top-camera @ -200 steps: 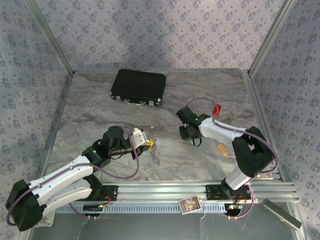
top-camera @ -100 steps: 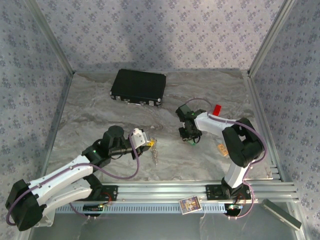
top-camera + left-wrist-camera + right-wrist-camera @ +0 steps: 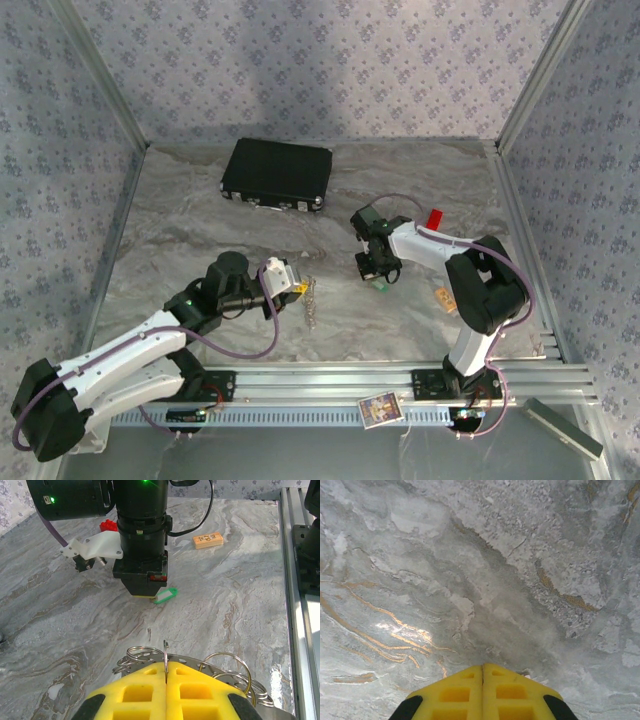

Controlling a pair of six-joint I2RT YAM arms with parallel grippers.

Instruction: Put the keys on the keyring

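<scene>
The left arm [image 3: 140, 350] reaches in from the near left corner, and the left jaws are pressed fully together on the keyring [image 3: 312, 298]. In the left wrist view a thin wire stands up out of the seam between the yellow fingers [image 3: 135, 695], with silver rings fanned out on either side of it. From above, the keyring hangs off the fingertips as a short silver string over the marbled desk [image 3: 200, 230], near its middle. Behind it, toward the back wall, lies a black case [image 3: 277, 174]. Right of centre, the right arm [image 3: 430, 250] points straight down at the desk. The right jaws are closed tight, their yellow fingers [image 3: 450, 695] meeting with nothing visible between them. A green-tagged key [image 3: 165, 596] lies flat on the desk at those fingertips; whether it touches them I cannot tell. Farther right sit a red block [image 3: 434, 218] and, nearer the front rail, a small tan block [image 3: 445, 298], apart from each other.
</scene>
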